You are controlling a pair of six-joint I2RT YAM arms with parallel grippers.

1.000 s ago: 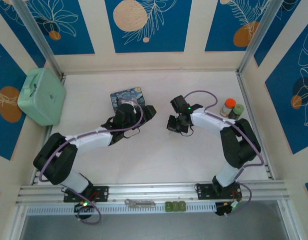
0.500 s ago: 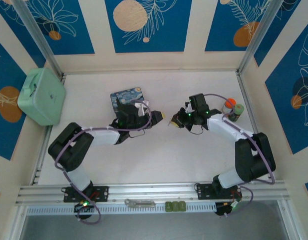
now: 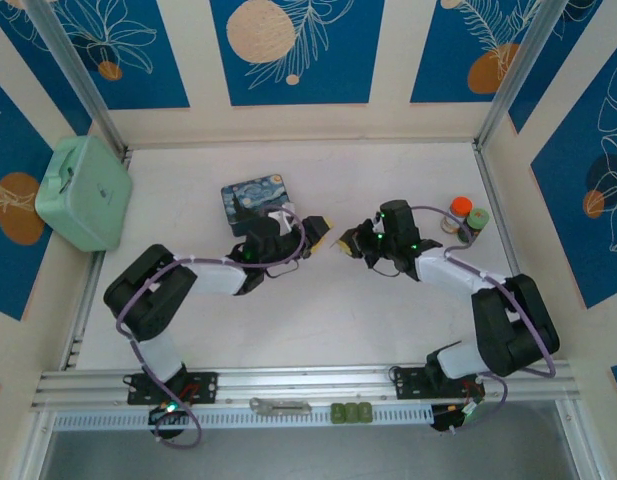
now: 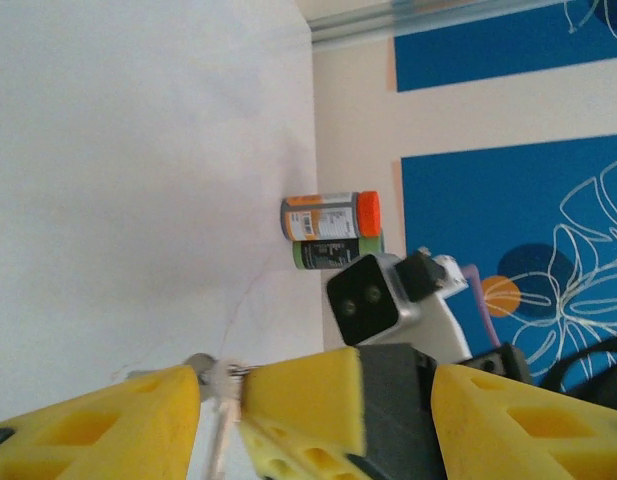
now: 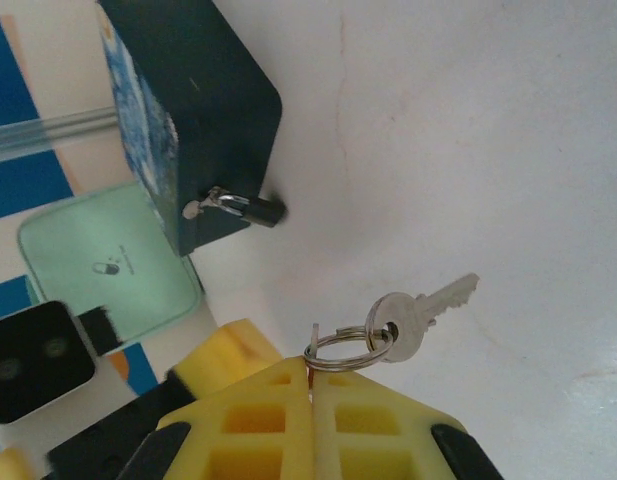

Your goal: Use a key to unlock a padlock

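Padlock: small dark body, silvery shackle hooked on blue tin's side; key: silver, its split ring pinched by right gripper.

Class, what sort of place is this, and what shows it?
Probably a robotics lab test cell: two robot arms bolted to an aluminium rail, a white table boxed in by patterned panels, and props like a painted tin and mint case.
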